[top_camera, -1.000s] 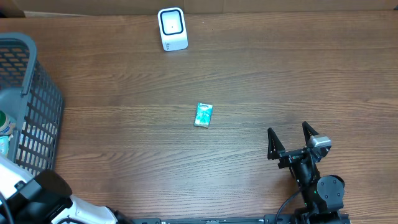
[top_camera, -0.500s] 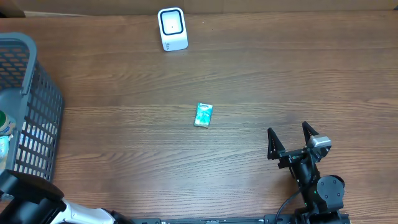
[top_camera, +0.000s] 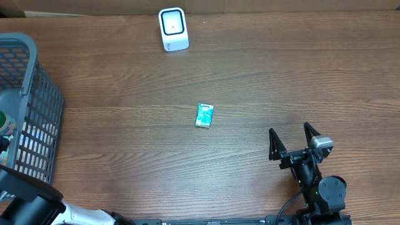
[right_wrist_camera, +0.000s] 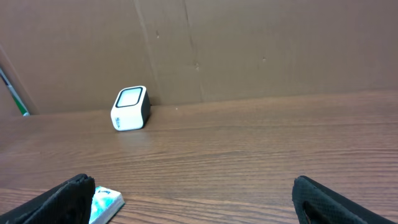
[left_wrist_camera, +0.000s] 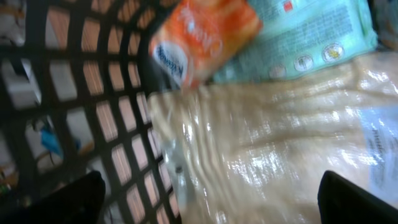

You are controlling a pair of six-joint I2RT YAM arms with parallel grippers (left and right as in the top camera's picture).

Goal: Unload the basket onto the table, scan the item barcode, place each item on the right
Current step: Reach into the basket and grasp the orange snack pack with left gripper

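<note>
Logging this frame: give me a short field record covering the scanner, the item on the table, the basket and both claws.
scanner: white boxy barcode scanner, upright at the far side of the brown wooden table
item: small teal packet, flat mid-table, untouched
basket: grey plastic mesh basket, left edge; holds orange packet, pale green packet, shiny clear bag
left claw: open, empty, facing the basket's contents
right claw: open, empty, right of the teal packet
scan: not yet done
</note>
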